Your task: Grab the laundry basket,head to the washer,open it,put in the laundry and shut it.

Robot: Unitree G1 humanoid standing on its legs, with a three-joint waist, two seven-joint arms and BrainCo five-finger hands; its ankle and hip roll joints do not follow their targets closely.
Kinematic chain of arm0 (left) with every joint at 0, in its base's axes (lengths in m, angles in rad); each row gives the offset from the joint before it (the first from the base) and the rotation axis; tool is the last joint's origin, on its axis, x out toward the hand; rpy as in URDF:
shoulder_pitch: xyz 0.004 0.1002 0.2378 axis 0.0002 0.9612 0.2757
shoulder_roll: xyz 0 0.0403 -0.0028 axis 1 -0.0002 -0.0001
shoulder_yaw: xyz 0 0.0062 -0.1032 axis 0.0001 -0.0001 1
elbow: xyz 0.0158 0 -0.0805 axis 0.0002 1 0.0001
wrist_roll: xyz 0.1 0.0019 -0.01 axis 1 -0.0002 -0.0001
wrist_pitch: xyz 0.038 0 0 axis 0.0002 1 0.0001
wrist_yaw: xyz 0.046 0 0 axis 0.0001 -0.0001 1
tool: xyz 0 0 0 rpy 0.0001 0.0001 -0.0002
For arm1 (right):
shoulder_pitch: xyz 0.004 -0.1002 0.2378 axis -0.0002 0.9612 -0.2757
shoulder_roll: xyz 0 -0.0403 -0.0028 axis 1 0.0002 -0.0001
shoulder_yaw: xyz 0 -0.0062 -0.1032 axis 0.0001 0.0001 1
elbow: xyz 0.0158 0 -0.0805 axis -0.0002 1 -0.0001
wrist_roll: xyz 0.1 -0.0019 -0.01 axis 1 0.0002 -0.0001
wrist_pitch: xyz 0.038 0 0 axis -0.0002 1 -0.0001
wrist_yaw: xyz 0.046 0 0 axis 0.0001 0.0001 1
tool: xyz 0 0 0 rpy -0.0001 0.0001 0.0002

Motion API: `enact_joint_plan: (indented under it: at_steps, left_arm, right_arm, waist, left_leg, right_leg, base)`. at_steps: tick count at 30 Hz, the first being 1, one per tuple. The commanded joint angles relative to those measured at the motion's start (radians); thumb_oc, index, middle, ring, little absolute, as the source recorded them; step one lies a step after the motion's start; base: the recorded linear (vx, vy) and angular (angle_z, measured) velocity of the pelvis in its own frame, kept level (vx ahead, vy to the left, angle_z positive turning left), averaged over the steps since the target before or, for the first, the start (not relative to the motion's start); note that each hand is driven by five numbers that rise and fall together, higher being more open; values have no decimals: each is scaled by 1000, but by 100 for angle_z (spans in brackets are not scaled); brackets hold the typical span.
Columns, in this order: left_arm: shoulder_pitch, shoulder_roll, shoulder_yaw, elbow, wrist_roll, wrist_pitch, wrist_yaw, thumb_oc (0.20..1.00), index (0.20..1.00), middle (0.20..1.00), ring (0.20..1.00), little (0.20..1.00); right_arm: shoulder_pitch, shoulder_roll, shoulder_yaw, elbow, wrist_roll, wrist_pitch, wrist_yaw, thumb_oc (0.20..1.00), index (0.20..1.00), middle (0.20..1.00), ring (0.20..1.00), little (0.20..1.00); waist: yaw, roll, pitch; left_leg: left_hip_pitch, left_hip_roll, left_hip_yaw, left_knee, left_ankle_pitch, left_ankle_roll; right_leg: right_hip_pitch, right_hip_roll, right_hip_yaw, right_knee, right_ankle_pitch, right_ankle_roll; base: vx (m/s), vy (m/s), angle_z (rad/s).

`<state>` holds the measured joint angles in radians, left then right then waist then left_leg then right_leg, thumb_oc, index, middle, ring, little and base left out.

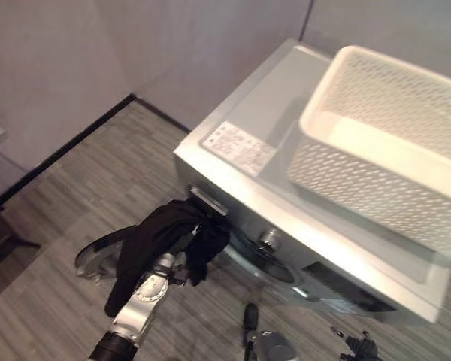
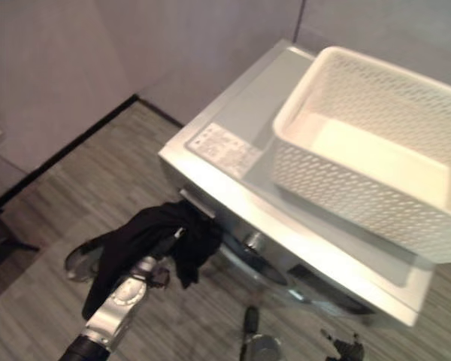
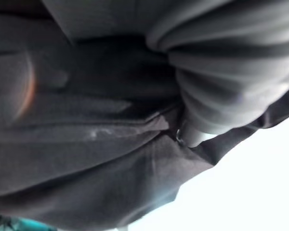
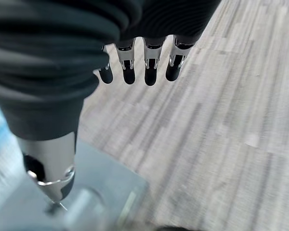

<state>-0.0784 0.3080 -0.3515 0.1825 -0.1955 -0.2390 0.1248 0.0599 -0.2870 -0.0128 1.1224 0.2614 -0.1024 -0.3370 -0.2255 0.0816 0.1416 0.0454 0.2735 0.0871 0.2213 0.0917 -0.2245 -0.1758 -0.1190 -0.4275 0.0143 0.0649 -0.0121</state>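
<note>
ITEM: dark garment (image 1: 161,241) (the laundry). Loc: lower left-centre of head views, draped over and bunched round left hand (image 3: 216,96), hanging at front face of washer (image 1: 233,120), just beside the round door opening (image 1: 267,259). Not yet inside drum, as far as shown. Left wrist view: dark cloth folds lying against the ribbed cover and fingers.

ITEM: left hand. Arm comes up from lower left, forearm angled toward washer front. Fingers buried in cloth; can't tell whether curled or straight.

ITEM: door (image 1: 98,256). Looks swung open to the left, low, partly behind garment; judged, not certain.

ITEM: laundry basket (image 1: 391,143). White, perforated, sits on washer top, upper right of frame. Appears empty.

ITEM: right hand (image 4: 139,67). In own wrist view: fingers straight, side by side, thumb apart, holding nothing, over grey wood-look floor (image 4: 221,134). Idle.

STATUS (judged): basket fetched, washer reached, door opened = done. Loading = in hand. Left: push garment through opening, let go, withdraw arm, shut door.

Risk: cloth may snag on fingers or door rim.
</note>
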Motion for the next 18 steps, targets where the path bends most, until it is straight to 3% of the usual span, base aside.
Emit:
enact_joint_plan:
  at_steps: [1, 4, 5, 7, 9, 15, 18]
  left_arm:
    - [54, 49, -17, -115, 10, -47, -14, 200, 200, 200, 200, 200]
    - [45, 60, -39, -107, 18, -55, -28, 200, 200, 200, 200, 200]
    - [44, 59, -38, -106, 20, -57, -27, 200, 200, 200, 200, 200]
    - [13, 64, -55, -85, 58, -69, -16, 200, 200, 200, 200, 200]
    - [-16, 72, -72, -82, 113, -79, 9, 200, 200, 200, 200, 200]
    - [-112, 42, -141, -122, 164, -92, 33, 200, 200, 200, 200, 200]
    - [-150, 18, -177, -127, 140, -94, 21, 200, 200, 200, 200, 200]
  right_arm:
    - [-69, 18, 2, 52, 15, -15, -17, 1000, 1000, 1000, 1000, 1000]
    - [-101, 12, 4, 37, 5, -16, -25, 1000, 1000, 1000, 1000, 1000]
    - [-102, 11, 4, 36, 5, -15, -26, 1000, 1000, 1000, 1000, 1000]
    - [-137, 7, 19, 35, -10, -10, -24, 1000, 1000, 1000, 1000, 1000]
    - [-150, 19, 27, 33, -14, -8, -24, 1000, 1000, 1000, 1000, 1000]
    - [-129, 46, 51, 40, -32, 5, -9, 1000, 1000, 1000, 1000, 1000]
    - [-124, 48, 50, 47, -25, 8, -11, 1000, 1000, 1000, 1000, 1000]
  waist:
    - [12, -16, -62]
    - [-3, 34, -45]
    - [-1, 37, -47]
    - [4, 50, -34]
    - [9, 31, -19]
    - [-13, -1, -19]
    - [-25, -7, -23]
  left_leg:
    - [178, 25, 38, -85, -3, 62]
    - [227, 34, 145, -212, -39, 34]
    - [230, 33, 150, -221, -36, 34]
    - [230, 9, 175, -241, -137, 37]
    - [187, -38, 152, -205, -184, 62]
    - [252, -122, 146, -220, -342, 103]
    - [271, -136, 148, -223, -365, 112]
  right_leg:
    - [-94, 44, 68, -93, -17, 90]
    - [-183, -16, 38, -83, 39, 126]
    - [-186, -15, 39, -83, 42, 128]
    - [-242, -59, 42, -78, 87, 166]
    - [-257, -95, 48, -74, 134, 171]
    - [-253, -170, 76, -37, 161, 206]
    - [-248, -178, 76, -32, 163, 209]
  base:
    - [-152, 177, 64]
    - [-184, 259, 39]
    - [-283, 289, 51]
    - [-185, 218, 36]
    - [-107, 126, 33]
    - [7, 115, 9]
    - [30, 44, -20]
